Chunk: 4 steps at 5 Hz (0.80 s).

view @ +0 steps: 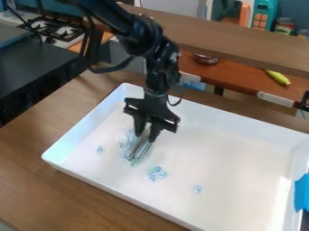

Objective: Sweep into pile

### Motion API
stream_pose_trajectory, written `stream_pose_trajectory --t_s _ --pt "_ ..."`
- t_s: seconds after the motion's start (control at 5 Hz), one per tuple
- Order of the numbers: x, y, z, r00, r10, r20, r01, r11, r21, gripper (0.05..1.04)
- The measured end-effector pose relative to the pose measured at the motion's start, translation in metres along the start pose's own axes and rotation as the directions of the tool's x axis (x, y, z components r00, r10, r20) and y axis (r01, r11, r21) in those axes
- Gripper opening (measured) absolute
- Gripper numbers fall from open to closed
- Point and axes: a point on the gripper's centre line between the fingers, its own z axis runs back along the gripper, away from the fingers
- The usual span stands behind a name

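Wooden worktop [36, 180] on camera side of pincer [147, 132] and beyond, white tray [241, 162] on it. Bluish scraps [156, 174] in tray: lone bit and clump nearer the camera than pincer, looser bits just beside its tool. Pincer clamped on slanted silvery tool [140, 150], low in tray. Behind pincer: yellow banana-shaped item [278, 77], brown bowl [206, 58].

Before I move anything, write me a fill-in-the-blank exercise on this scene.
The claw holds a silvery tool down inside the ____ tray.
The small scraps near the tool are mostly pale ____.
Tape sticks to the tray at the picture's ____ edge.
The tabletop under the tray is ____.
Missing words: white; blue; right; brown.
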Motion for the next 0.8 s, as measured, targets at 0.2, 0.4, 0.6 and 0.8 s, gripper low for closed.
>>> stream_pose_trajectory --t_s 0.2,0.4,0.6,0.8 --pt "-0.001 0.018 -0.003 1.000 0.005 0.015 -0.006 0.997 0.073 0.340" --pt "-0.004 0.039 -0.006 0.999 0.018 0.032 -0.023 0.983 0.181 0.340" --pt "-0.008 0.053 -0.006 0.999 0.019 0.029 -0.026 0.969 0.244 0.340" --pt "-0.013 0.046 0.017 0.998 0.043 0.047 -0.052 0.978 0.200 0.340"
